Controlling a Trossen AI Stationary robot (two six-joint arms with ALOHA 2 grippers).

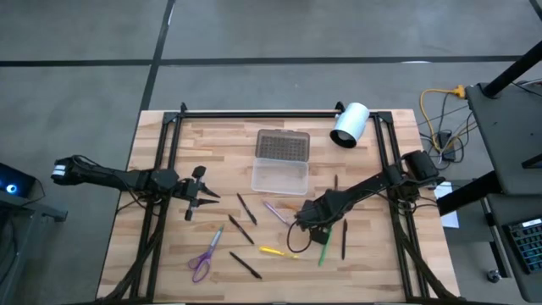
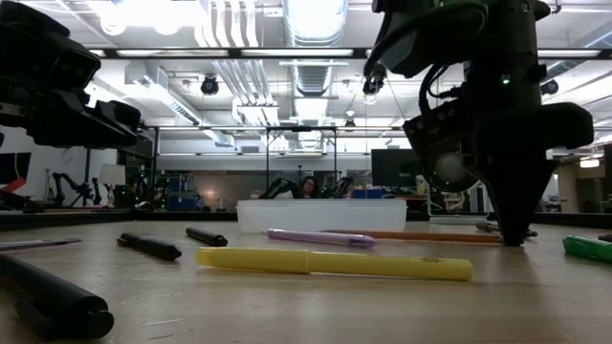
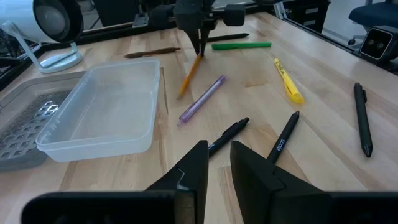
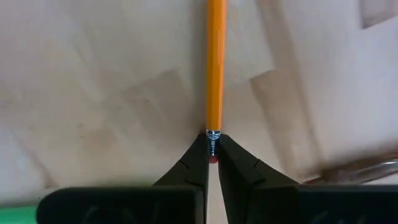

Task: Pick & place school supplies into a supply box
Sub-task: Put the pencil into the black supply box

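My right gripper [image 1: 303, 222] stands fingers down on the table's right half, shut on an orange pencil [image 4: 216, 62]. The pencil runs from the gripper toward the supply box [image 1: 279, 178], a clear tray with its dotted lid [image 1: 282, 146] folded back flat on the table. A lilac pen [image 1: 275, 212], a yellow pen [image 1: 273, 252], a green pen [image 1: 323, 250], several black pens [image 1: 240, 229] and purple scissors [image 1: 203, 258] lie flat on the wood. My left gripper [image 3: 217, 146] waits open at the table's left, holding nothing. My right gripper pinches the pencil's eraser end [image 4: 213, 135] between its two fingertips, at the metal band and the eraser. The fingers come from above, pointing down. The pencil [image 3: 189, 74] slants down from the fingers, its other end [image 3: 180, 94] low by the box's near wall.
A white cylinder [image 1: 350, 124] lies at the far right, behind the box. A brown pencil [image 1: 335, 182] lies right of the box. Black frame rails [image 1: 161, 212] run along the table's left and right sides. Bare wood lies between the box and the pens.
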